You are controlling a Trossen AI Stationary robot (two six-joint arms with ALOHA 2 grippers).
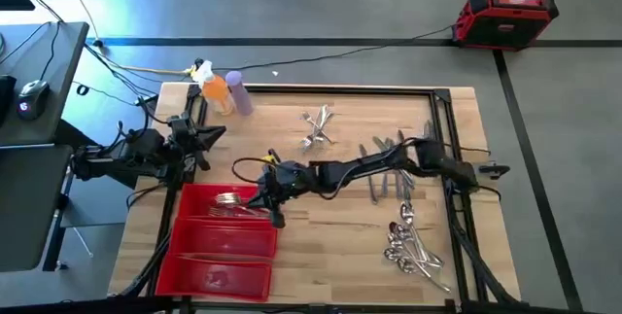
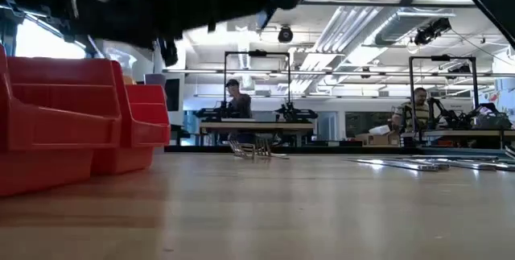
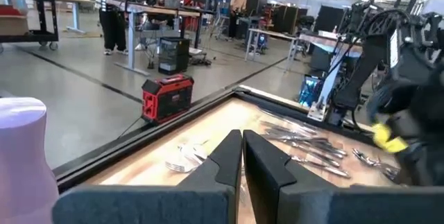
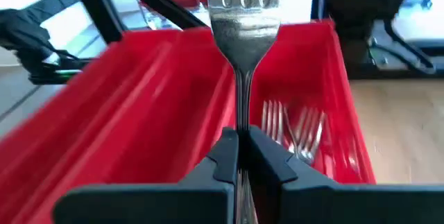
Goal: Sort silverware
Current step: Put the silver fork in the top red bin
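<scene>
Two dark, matte-black six-joint robot arms, the left arm (image 1: 136,154) and the right arm (image 1: 389,163), built of chunky rounded segments; a yellow cable (image 1: 255,161) loops beside the right arm's wrist, with a yellow tag (image 3: 387,138) on its housing; black cables trail from the left arm's base; each gripper's angular black fingers (image 4: 229,156) rise from a broad dark crossbar.
</scene>
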